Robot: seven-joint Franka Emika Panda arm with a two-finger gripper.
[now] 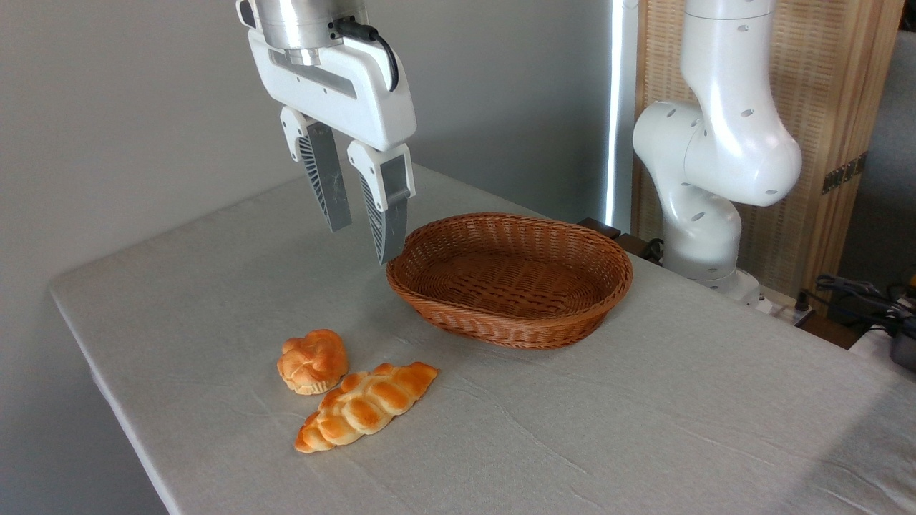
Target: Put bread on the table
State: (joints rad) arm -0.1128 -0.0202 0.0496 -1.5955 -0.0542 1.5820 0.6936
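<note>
Grey cloth, lightly wrinkled, covers the table (644, 429), with a plain wall behind it and a slatted wooden screen at the right. On that cloth, toward the near left corner, sits the bread (313, 361): a small round bun, golden-orange, its top folded into a knot like a rose, paler and ridged around the base. It rests upright on the cloth, and its right side looks to be touching or just beside the longer braided loaf (366, 405), though the seam between them is hard to read from this angle. Behind and to the right stands the wicker basket (509, 279), with nothing in it. High above, the gripper (361, 232) hangs clear of everything, fingers fully open and gripping nothing, its tips near the basket's left rim. Judging by how things lie, the bun is already on the table, so what remains is probably only the retreat: lifting straight up and away, keeping clear of the basket rim, so that the bun is not nudged against the loaf.
</note>
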